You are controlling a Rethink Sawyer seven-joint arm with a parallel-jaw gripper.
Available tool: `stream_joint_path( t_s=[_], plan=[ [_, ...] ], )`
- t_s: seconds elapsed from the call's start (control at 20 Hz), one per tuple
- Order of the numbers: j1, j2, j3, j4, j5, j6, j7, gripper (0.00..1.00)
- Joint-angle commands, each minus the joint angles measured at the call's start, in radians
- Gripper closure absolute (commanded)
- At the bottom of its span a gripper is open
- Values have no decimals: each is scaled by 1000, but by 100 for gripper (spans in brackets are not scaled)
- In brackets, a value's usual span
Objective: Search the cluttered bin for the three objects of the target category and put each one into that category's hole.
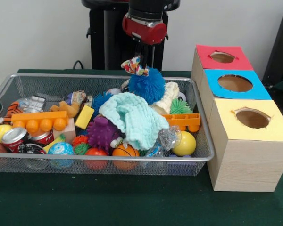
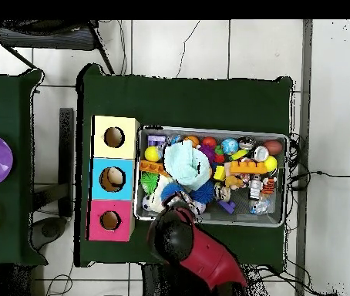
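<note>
While the red and black arm (image 1: 146, 21) comes down at the top middle of the front view, a wire bin (image 1: 19, 84) full of toys fills the left and middle of the picture on the green bench (image 1: 108, 202).

At the far left of the bin lie a yellow ball (image 1: 0, 133) and some red cans (image 1: 14, 137). Beside them an orange block bar (image 1: 40, 120) lies flat, with its long side running left to right. Next come a yellow sponge block (image 1: 84, 117) and a purple spiky ball (image 1: 102, 132). An orange basketball (image 1: 124, 151) sits at the front wall. A light green cloth (image 1: 132, 117) is heaped in the middle, with its long side running from upper left down to lower right. Behind it sits a blue fuzzy ball (image 1: 147, 85), just under the arm.

The gripper (image 1: 142, 59) hangs over the back of the bin. Its jaws are closed on a small colourful toy (image 1: 134, 67), lifted just above the blue fuzzy ball. I cannot tell which way the toy points.

Further right in the bin is another yellow ball (image 1: 185, 143).

On the right side stand three wooden boxes in a row, each with a round hole: a red box (image 1: 240, 59) at the back, a blue box (image 1: 212, 87) in the middle, and a yellow box (image 1: 226, 127) in front.
</note>
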Motion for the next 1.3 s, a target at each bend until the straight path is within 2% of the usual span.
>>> stream_joint_path(
  t_s=[0.05, 0.35, 0.65, 0.9, 1.05, 1.15, 1.2, 1.3],
  plan=[
    [-61, 93, 124, -158, -13, -105, 149, 100],
    [-52, 92, 99, -213, -29, -107, 111, 100],
    [-69, 61, 118, -227, -57, -138, 116, 100],
    [-96, 51, 149, -237, -106, -168, 116, 100],
    [-80, 55, 124, -279, -123, -158, 91, 100],
    [-95, 58, 136, -282, -156, -162, 81, 100],
    [-81, 68, 117, -308, -165, -141, 77, 0],
    [-93, 74, 130, -318, -171, -101, 60, 0]
  ],
)
